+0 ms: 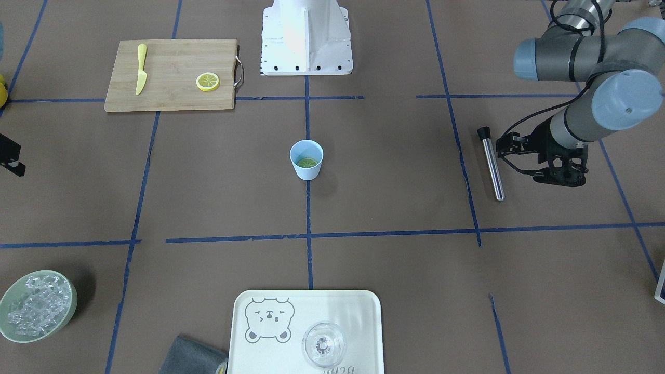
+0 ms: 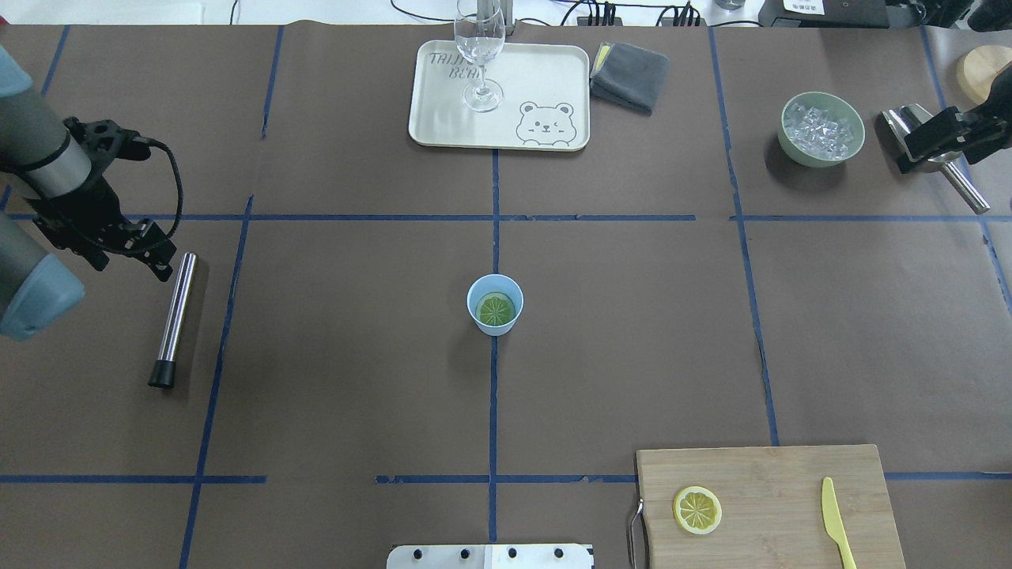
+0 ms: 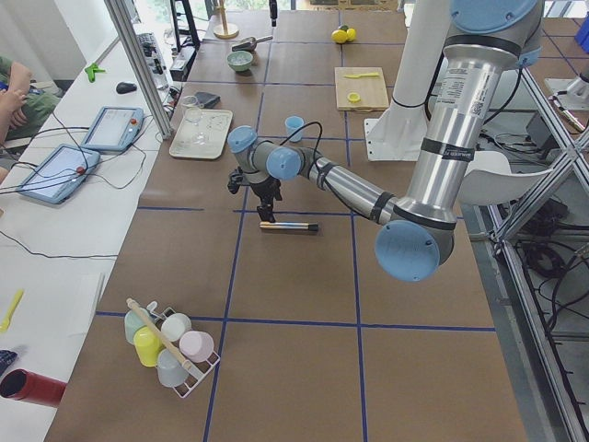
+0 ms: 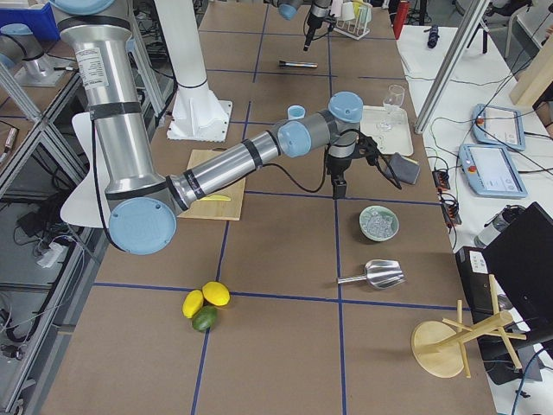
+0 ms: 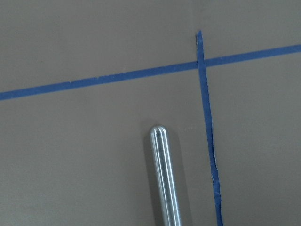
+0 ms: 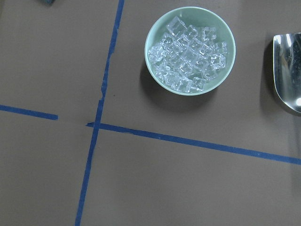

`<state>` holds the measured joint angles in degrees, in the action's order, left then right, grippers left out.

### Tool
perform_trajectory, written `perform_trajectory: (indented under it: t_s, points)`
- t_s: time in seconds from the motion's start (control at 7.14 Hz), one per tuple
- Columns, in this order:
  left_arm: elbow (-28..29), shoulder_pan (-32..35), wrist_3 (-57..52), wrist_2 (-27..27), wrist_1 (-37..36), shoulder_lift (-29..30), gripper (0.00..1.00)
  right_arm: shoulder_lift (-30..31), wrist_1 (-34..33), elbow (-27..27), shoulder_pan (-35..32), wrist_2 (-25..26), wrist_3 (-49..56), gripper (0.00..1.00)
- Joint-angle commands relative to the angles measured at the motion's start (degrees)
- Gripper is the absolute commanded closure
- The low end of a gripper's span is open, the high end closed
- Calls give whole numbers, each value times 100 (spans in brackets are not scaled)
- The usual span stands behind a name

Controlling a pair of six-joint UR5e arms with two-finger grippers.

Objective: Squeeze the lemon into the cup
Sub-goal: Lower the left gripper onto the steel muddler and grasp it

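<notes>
The light-blue cup stands upright at the table's middle, also in the front view. One lime slice lies flat inside it. A lemon slice lies on the wooden cutting board at the near right. My left gripper hangs far left of the cup, over the end of a steel rod; its jaws look apart and empty. My right gripper is at the far right edge beside the ice bowl, partly cut off; its jaws stand open.
A steel rod with a black cap lies at the left. A pale-green bowl of ice and a metal scoop are at the far right. A tray holds a clear glass; a grey cloth lies beside it. A yellow knife lies on the board.
</notes>
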<state>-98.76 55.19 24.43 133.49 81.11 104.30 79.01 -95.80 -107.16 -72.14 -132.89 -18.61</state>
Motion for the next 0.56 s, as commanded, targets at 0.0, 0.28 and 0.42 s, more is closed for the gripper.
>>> perform_trajectory:
  t_s: [0.0,0.28,0.42]
  points:
    - [496,-315,0,1,350,29,0,53,9,-16,-72,-44,77,0]
    - [735,-474,0,10,616,55,0,44,9,-16,-108,-53,86,0]
    - [744,-474,9,10,616,90,0,53,9,-16,-108,-53,86,0]
